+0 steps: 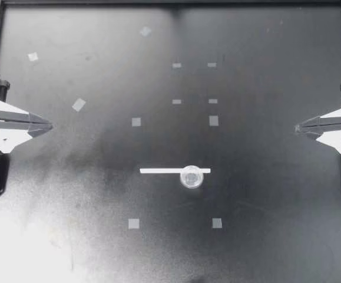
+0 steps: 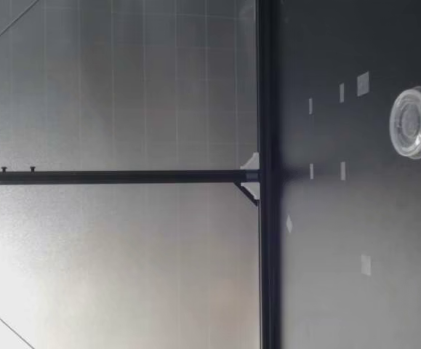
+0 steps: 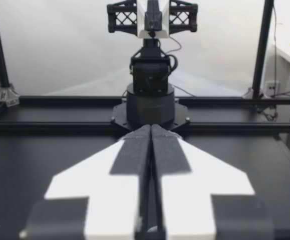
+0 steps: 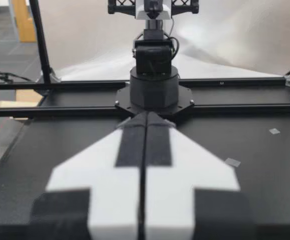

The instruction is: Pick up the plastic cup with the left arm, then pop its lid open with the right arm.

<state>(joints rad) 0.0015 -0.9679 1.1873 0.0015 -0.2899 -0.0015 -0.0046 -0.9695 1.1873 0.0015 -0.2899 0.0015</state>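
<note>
My left tool (image 1: 48, 125) and my right tool (image 1: 298, 127) sit at opposite edges of the dark counter (image 1: 264, 236), pointing at each other. Each has its two fingers pressed flat together with nothing gripped, as both wrist views confirm. A small clear cup (image 1: 192, 176) stands well apart from both tools, roughly midway between them, on a white strip (image 1: 161, 171) toward the end nearer my right tool. The low view shows the cup (image 2: 412, 122) standing on the counter, with pale tape squares (image 1: 133, 223) scattered around it.
</note>
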